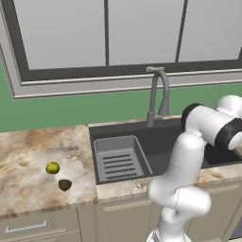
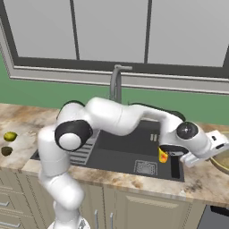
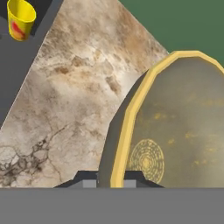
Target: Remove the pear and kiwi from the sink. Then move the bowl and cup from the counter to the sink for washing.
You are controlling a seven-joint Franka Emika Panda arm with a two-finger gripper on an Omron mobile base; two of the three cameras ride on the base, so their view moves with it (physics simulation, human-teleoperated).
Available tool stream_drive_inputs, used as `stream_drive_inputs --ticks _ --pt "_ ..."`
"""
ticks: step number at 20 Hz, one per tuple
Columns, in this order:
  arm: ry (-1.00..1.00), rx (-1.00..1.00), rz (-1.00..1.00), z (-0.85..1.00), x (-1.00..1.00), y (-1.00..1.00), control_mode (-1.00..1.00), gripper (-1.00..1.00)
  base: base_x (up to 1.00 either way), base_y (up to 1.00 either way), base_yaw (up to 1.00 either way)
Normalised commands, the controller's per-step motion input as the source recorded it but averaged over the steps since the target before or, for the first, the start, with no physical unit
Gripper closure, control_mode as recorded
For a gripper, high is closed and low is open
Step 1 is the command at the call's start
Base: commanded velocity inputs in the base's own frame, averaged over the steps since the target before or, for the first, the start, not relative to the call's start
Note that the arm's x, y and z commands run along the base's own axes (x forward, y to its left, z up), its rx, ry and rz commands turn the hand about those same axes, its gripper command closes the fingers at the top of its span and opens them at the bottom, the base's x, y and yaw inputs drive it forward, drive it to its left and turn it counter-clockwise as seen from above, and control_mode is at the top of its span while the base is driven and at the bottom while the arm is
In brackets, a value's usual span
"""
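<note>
My gripper (image 3: 110, 180) is shut on the near rim of the tan-yellow bowl (image 3: 175, 122), which hangs tilted over the marbled counter (image 3: 65, 100) right of the sink (image 2: 120, 150). In the right base view the bowl (image 2: 222, 162) peeks in at the right edge beside my hand. A yellow cup (image 3: 20, 17) stands upright inside the dark basin, at its right end (image 2: 163, 155). The yellow-green pear (image 1: 52, 167) and the olive-brown kiwi (image 1: 64, 184) lie close together on the counter left of the sink (image 1: 160, 142).
A ribbed grey tray insert (image 1: 118, 158) fills the basin's left half. The gooseneck faucet (image 1: 158, 94) rises behind the sink under a window. My white arm (image 2: 125, 118) stretches across the basin from left to right. Green wall backs the counter.
</note>
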Motion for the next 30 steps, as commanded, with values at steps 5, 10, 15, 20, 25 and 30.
stream_drive_inputs --ticks 5,10,15,20,25,30 --pt "0.00 -0.06 0.11 0.24 -0.17 0.43 -1.00 1.00 0.00 0.00 0.00" --pt "0.00 -0.07 0.09 0.28 -0.15 0.39 -1.00 1.00 0.00 0.00 0.00" --pt "0.11 -0.12 0.08 0.31 -0.10 0.35 -1.00 1.00 0.00 0.00 0.00" --pt "0.23 -0.10 0.07 0.28 -0.01 0.33 -1.00 1.00 0.00 0.00 0.00" --pt "0.28 -0.02 0.11 0.31 -0.01 0.33 -1.00 1.00 0.00 0.00 0.00" --pt "0.20 0.00 0.15 0.30 -0.05 0.35 -1.00 1.00 0.00 0.00 0.00"
